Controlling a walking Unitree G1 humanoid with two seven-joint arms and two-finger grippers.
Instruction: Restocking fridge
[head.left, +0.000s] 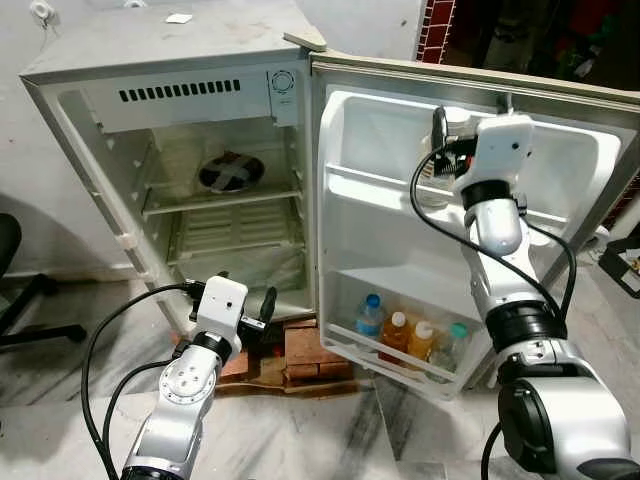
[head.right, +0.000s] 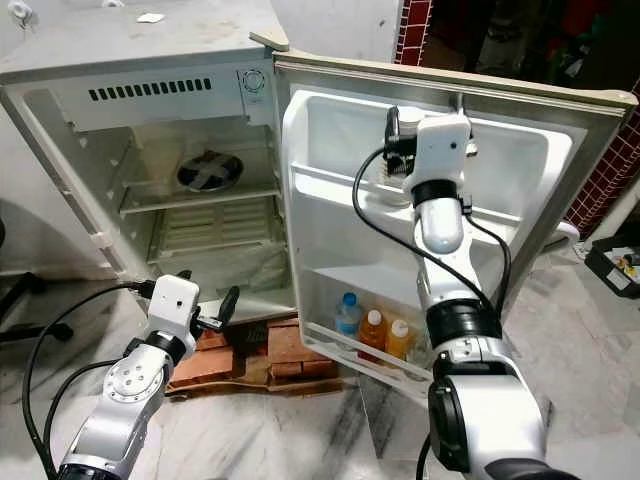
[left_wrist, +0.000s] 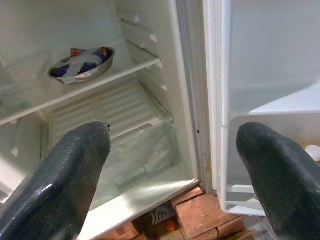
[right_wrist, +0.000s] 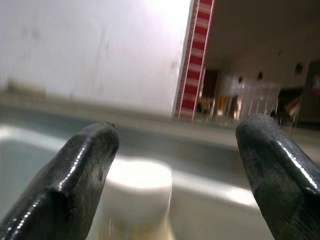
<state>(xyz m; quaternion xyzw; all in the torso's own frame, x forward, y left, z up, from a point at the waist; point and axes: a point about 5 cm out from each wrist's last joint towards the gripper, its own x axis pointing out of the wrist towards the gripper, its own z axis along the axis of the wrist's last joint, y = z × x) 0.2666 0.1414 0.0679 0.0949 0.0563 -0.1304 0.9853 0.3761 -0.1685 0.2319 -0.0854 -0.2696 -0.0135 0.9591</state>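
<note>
The small fridge (head.left: 180, 90) stands open, its door (head.left: 380, 250) swung to the right. My right gripper (head.left: 438, 130) is raised at the door's upper shelf. It is open, just above a clear jar with a white lid (right_wrist: 140, 192) that stands on that shelf. The lid sits low between the fingers (right_wrist: 75, 175), apart from them. In the bottom door shelf stand several bottles: a blue-capped one (head.left: 369, 315), two orange ones (head.left: 397, 333) and a teal-capped one (head.left: 455, 345). My left gripper (head.left: 264, 306) hangs open and empty, low before the fridge's bottom compartment.
A metal bowl (left_wrist: 82, 64) with dark and white contents rests on the upper fridge shelf. The fridge is propped on red bricks (head.left: 300, 350). An office chair base (head.left: 30, 300) is at the left and a black crate (head.left: 625, 265) at the right.
</note>
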